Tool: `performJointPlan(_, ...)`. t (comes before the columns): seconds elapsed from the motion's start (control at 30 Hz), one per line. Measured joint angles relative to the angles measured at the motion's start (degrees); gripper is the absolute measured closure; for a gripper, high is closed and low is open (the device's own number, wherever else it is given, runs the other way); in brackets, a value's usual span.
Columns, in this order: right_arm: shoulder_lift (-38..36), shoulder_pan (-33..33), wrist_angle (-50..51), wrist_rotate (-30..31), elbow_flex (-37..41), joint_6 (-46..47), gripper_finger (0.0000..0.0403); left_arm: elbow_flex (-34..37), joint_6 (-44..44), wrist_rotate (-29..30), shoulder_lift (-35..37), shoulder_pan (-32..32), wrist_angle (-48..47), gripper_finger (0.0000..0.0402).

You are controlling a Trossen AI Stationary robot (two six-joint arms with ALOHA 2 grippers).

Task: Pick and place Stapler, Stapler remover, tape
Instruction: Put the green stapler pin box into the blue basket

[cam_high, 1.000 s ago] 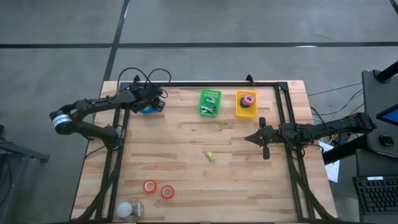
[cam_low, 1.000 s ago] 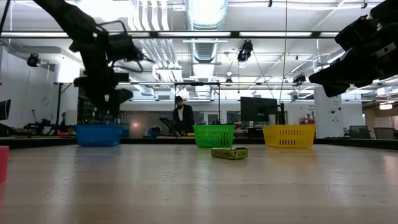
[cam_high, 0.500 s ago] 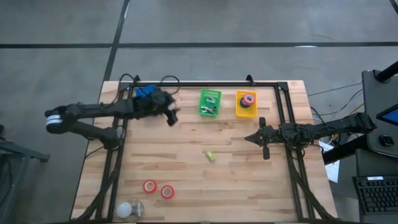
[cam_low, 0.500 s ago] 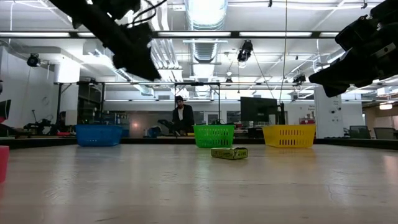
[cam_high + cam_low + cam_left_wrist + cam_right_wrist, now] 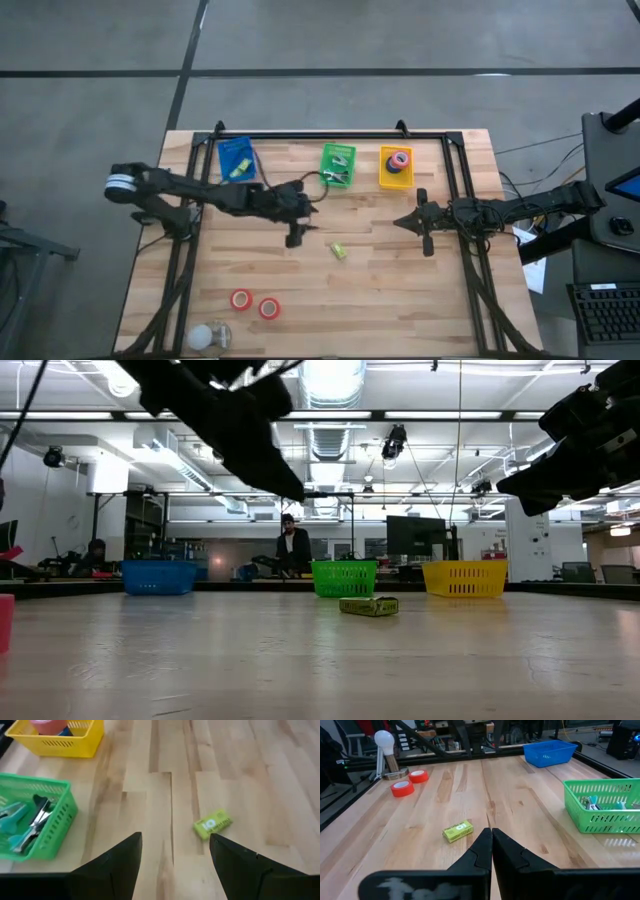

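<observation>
My left gripper (image 5: 293, 238) is open and hangs above the middle of the table, left of a small yellow-green box (image 5: 339, 251) that lies flat on the wood. In the left wrist view the box (image 5: 213, 824) shows just beyond the open gripper (image 5: 175, 838). My right gripper (image 5: 402, 222) is shut and waits above the table's right part, empty. Two red tape rolls (image 5: 240, 299) (image 5: 269, 308) lie flat near the near left corner. Another red tape roll (image 5: 400, 158) rests in the yellow basket (image 5: 383, 180).
A green basket (image 5: 326, 181) with teal stapler removers (image 5: 30, 820) and a blue basket (image 5: 237, 158) stand along the far edge beside the yellow one. A white roundish object (image 5: 203, 336) sits at the near left corner. A black frame (image 5: 330, 136) borders the table.
My left gripper has swung from above the blue basket at the far left toward the table's right and near side, ending over the middle of the table beside the yellow-green box. The right arm has kept still.
</observation>
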State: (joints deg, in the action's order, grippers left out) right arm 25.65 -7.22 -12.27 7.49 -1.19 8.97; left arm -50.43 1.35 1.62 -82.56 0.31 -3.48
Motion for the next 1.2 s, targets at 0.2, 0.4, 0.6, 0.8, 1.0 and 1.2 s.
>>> performJointPlan(0.2,0.0,0.0,0.0,0.0,0.0,0.0,0.0394,-6.5,5.8,0.2,-8.5,-2.1,-0.4,0.0165)
performJointPlan(0.4,0.0,0.0,0.0,0.0,0.0,0.0,0.0394,-13.1,8.8,-0.2,-15.2,-2.3,-9.7,0.0165)
performJointPlan(0.6,0.0,0.0,0.0,0.0,0.0,0.0,0.0394,-20.9,13.8,-0.6,-23.2,-4.6,-12.5,0.0165)
performJointPlan(0.8,0.0,0.0,0.0,0.0,0.0,0.0,0.0394,-29.1,18.9,0.0,-30.0,-6.2,-16.5,0.0165)
performJointPlan(1.0,0.0,0.0,0.0,0.0,0.0,0.0,0.0394,-31.1,19.9,-0.4,-33.6,-6.7,-19.8,0.0165)
performJointPlan(1.2,0.0,0.0,0.0,0.0,0.0,0.0,0.0394,-31.0,21.4,1.3,-34.7,-6.8,-17.2,0.0165)
